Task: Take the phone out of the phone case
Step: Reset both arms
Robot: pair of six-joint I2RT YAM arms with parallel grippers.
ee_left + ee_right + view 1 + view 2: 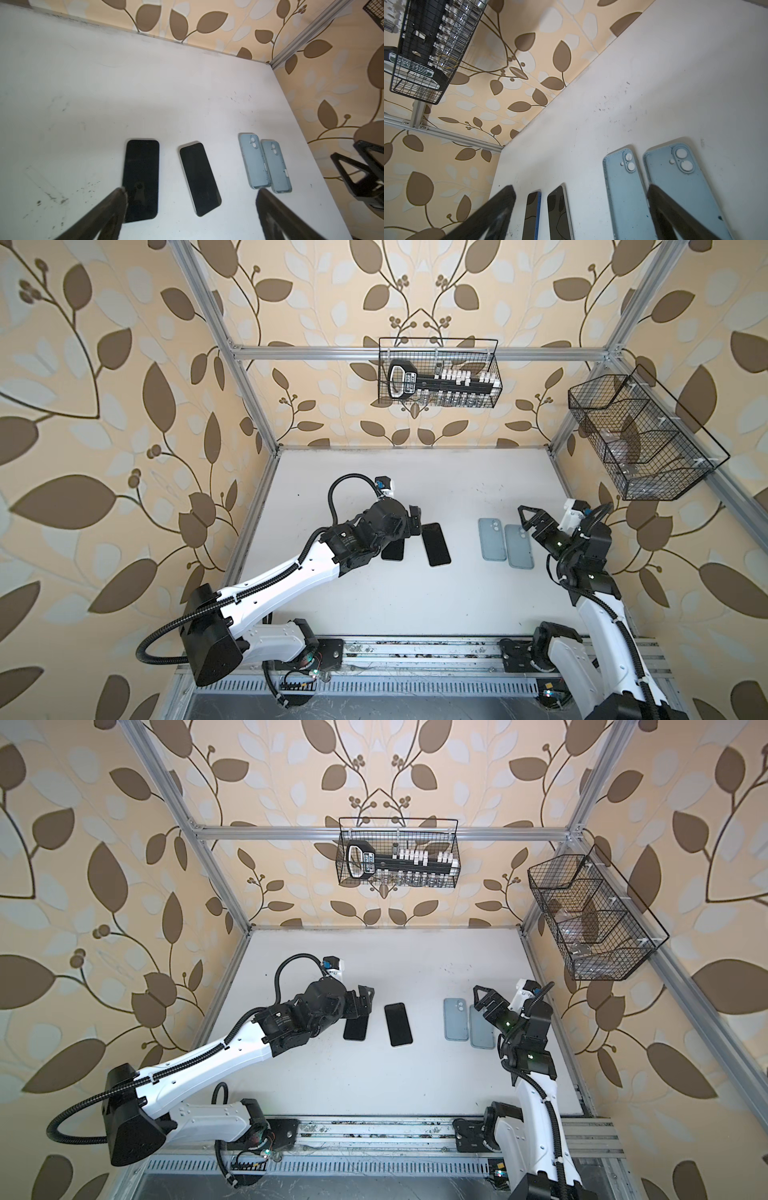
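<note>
In both top views the left arm's wrist covers the far end of the black-screened phone with a blue edge. Only its near half shows there. In the left wrist view one dark finger crosses that phone's corner, but it does not touch the glass. The right wrist view cuts off the near ends of both phones and both cases. The contents of the black wire basket on the back rail are hard to read: a black tool with white blocks in a row. The black wire basket on the side rail holds something clear that I cannot make out.

There are two phones, two cases, two baskets and two arms. The black-screened phone with a pale edge lies screen up just beside the first, slightly turned. Both are bare and out of their cases. Well apart from them lie the pale blue phone case nearer the phones and the pale blue phone case nearer the right arm. The cases are empty, with the worktop showing through their lens holes. They lie side by side with long edges close, and I cannot tell whether they touch.

The left pincer hangs above the phones with its jaws wide apart, gripping nothing. The right pincer hangs above the cases, also spread wide and empty.

The white worktop is scuffed and flecked with dark specks. Cream wallpaper with brown and white leaves covers the walls behind an aluminium frame.
</note>
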